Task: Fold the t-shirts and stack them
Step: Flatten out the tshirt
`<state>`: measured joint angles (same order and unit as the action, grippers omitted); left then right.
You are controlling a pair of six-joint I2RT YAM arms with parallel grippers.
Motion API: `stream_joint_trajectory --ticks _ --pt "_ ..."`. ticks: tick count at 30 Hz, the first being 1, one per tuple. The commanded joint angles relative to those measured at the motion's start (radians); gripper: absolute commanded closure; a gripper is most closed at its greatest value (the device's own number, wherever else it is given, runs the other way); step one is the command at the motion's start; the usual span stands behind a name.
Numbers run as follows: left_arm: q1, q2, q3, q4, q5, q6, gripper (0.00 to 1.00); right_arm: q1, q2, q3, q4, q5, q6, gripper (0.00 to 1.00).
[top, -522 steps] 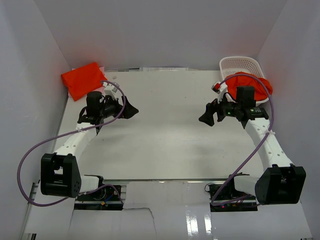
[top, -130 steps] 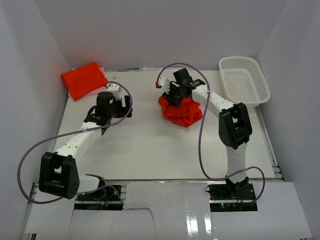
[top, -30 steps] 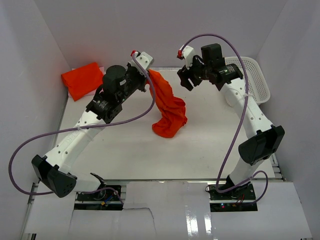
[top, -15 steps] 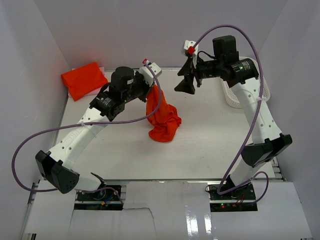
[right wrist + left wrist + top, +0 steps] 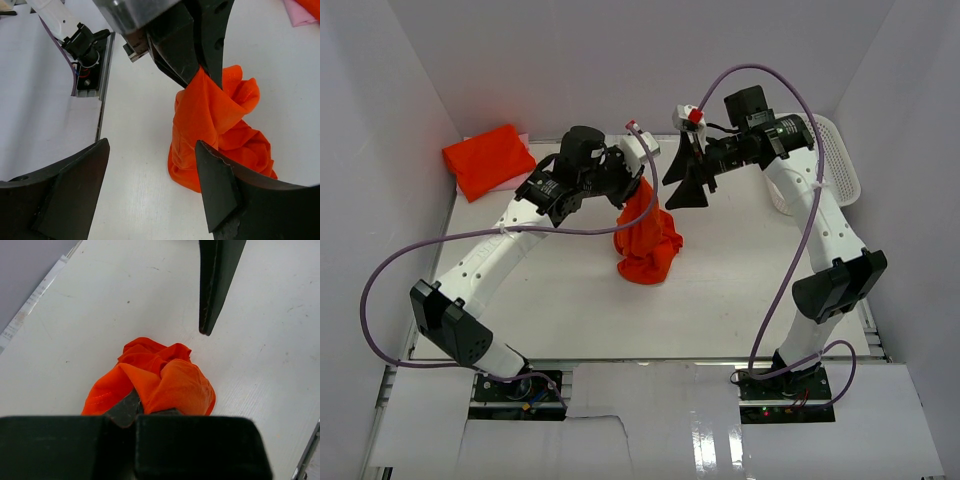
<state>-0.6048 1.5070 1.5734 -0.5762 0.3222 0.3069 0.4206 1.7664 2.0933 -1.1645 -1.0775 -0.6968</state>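
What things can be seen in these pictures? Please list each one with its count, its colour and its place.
held t-shirt: one, orange-red, middle of the table, top pinched up, lower part bunched on the surface
folded t-shirt: one, orange-red, far left corner
basket: one, white mesh, far right corner, partly hidden
table: one, white
cables: two, purple, one looping along each arm
arms: two, white with black joints, rising from the near edge
left gripper: one, black, shut on the held t-shirt
right gripper: one, black, open, close beside the shirt's top, holding nothing
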Motion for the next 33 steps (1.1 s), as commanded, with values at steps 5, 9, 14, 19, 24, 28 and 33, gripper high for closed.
stream_joint_trajectory --ticks 5,9,14,19,24,28,33 --pt "0.004 -0.014 0.097 -0.033 0.120 -0.020 0.98 0.009 -0.019 -0.038 0.034 -0.076 0.002 0.27" --pt "0.004 -0.024 0.109 -0.031 0.162 -0.038 0.98 0.018 0.005 -0.023 0.048 -0.085 0.008 0.28" --pt "0.004 -0.028 0.123 -0.053 0.207 -0.055 0.98 0.027 0.022 -0.001 0.057 -0.082 0.008 0.27" --pt "0.004 -0.034 0.131 -0.077 0.250 -0.066 0.98 0.040 0.039 0.001 0.077 -0.073 0.014 0.27" --pt "0.004 -0.033 0.145 -0.103 0.281 -0.065 0.98 0.046 0.057 0.010 0.088 -0.055 0.023 0.27" --pt "0.004 -0.025 0.157 -0.132 0.298 -0.058 0.98 0.046 0.053 0.008 0.118 -0.024 0.039 0.27" --pt "0.004 -0.034 0.148 -0.146 0.301 -0.060 0.97 0.046 0.044 -0.019 0.157 -0.027 0.071 0.41"
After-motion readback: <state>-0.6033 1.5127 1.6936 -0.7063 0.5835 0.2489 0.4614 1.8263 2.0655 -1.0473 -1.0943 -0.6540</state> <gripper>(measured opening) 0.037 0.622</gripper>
